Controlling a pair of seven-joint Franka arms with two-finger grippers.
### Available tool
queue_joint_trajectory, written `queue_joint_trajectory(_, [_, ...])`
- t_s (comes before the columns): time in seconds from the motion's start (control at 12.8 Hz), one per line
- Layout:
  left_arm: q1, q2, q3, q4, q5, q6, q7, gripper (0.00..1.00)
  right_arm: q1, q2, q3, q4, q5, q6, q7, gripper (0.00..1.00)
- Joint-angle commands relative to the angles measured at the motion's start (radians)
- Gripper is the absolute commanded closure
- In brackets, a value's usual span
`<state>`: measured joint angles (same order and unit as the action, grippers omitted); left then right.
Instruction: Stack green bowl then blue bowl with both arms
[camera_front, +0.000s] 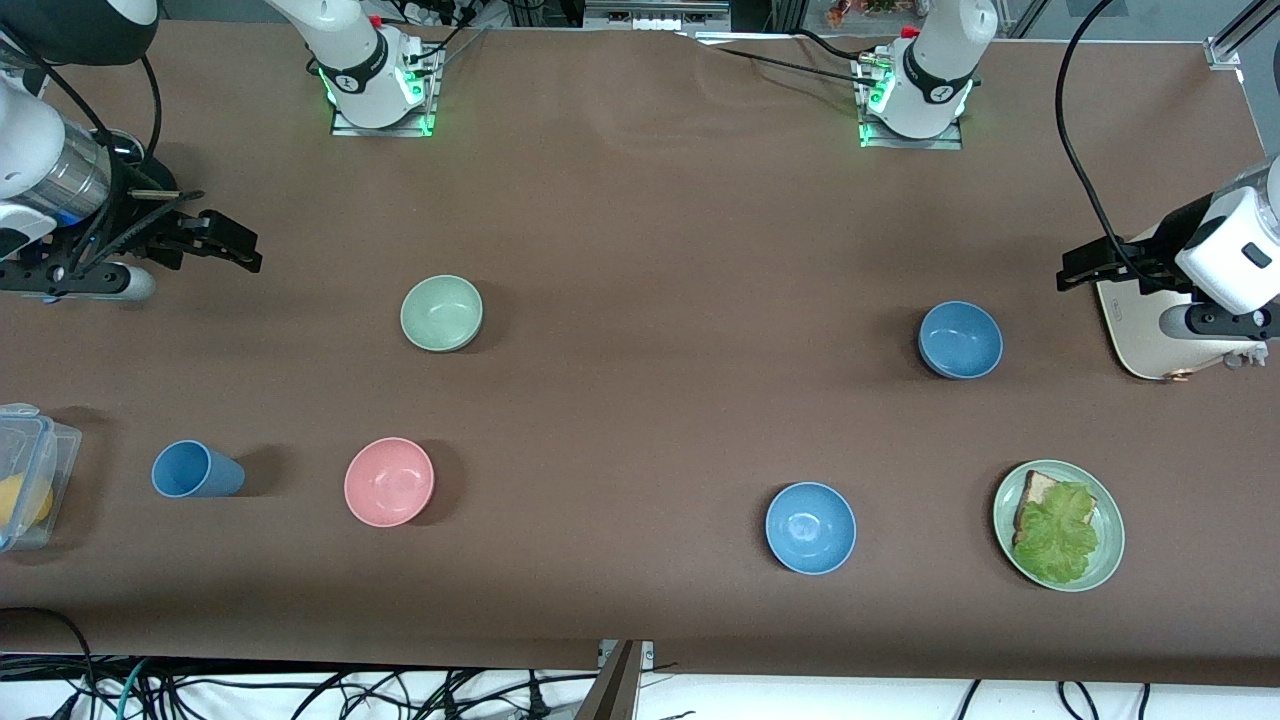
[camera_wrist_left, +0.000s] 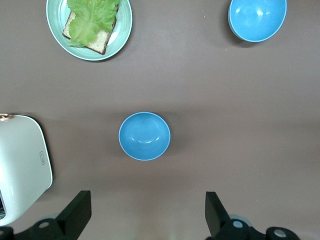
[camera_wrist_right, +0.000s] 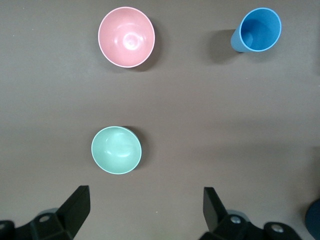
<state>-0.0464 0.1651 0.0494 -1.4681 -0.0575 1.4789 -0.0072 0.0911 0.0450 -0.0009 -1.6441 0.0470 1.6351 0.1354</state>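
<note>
The pale green bowl (camera_front: 441, 313) (camera_wrist_right: 116, 150) sits upright and empty toward the right arm's end of the table. The steel-blue bowl (camera_front: 960, 340) (camera_wrist_left: 144, 135) sits upright and empty toward the left arm's end. My right gripper (camera_front: 240, 250) (camera_wrist_right: 145, 207) hangs open over bare table at its own end, well apart from the green bowl. My left gripper (camera_front: 1072, 272) (camera_wrist_left: 148, 210) hangs open by the edge of a white appliance, apart from the blue bowl. Neither gripper holds anything.
A pink bowl (camera_front: 389, 481) (camera_wrist_right: 126, 36) and a blue cup (camera_front: 195, 470) (camera_wrist_right: 257, 30) stand nearer the front camera than the green bowl. A brighter blue bowl (camera_front: 810, 527) (camera_wrist_left: 257, 19) and a plate (camera_front: 1112, 510) (camera_wrist_left: 125, 25) of bread and lettuce lie nearer than the blue bowl. The white appliance (camera_front: 1150, 330) (camera_wrist_left: 20, 170) and a plastic box (camera_front: 30, 475) stand at the table's ends.
</note>
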Motion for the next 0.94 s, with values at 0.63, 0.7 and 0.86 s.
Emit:
queue_joint_trajectory(0.63, [-0.006, 0.004, 0.004, 0.012, 0.010, -0.005, 0.020, 0.00, -0.018, -0.007, -0.002, 0.009, -0.035, -0.032, -0.019, 0.00])
queue_joint_trajectory(0.7, [-0.006, 0.004, 0.004, 0.012, 0.010, -0.005, 0.020, 0.00, -0.018, -0.007, -0.001, 0.009, -0.035, -0.031, -0.019, 0.00])
queue_joint_trajectory(0.86, [-0.006, 0.004, 0.004, 0.012, 0.010, -0.005, 0.021, 0.00, -0.018, -0.007, -0.001, 0.010, -0.035, -0.029, -0.020, 0.00])
